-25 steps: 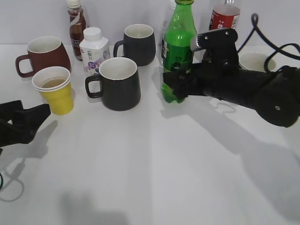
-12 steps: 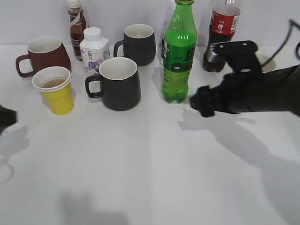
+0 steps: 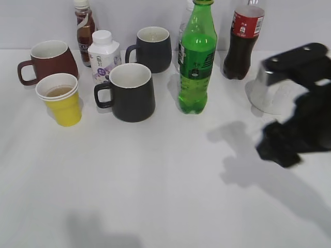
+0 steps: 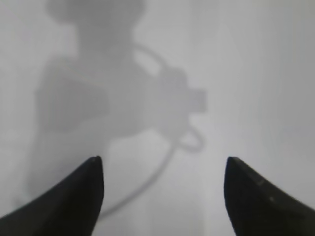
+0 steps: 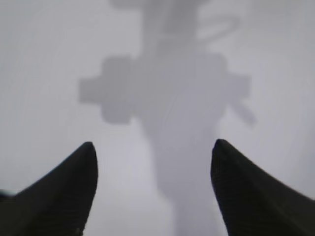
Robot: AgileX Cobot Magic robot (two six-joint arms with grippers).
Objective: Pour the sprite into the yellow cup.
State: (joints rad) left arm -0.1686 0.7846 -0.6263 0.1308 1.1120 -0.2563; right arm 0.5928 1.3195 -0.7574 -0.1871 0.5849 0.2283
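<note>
With both tools spread apart and empty, we clear the right tool wide of the sprite, leaving the yellow cup undisturbed.

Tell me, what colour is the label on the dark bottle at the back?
Red, with white writing, on the dark cola bottle; the exterior view shows it best.

Desk front bare; black mug stands between sprite and yellow cup.
</note>
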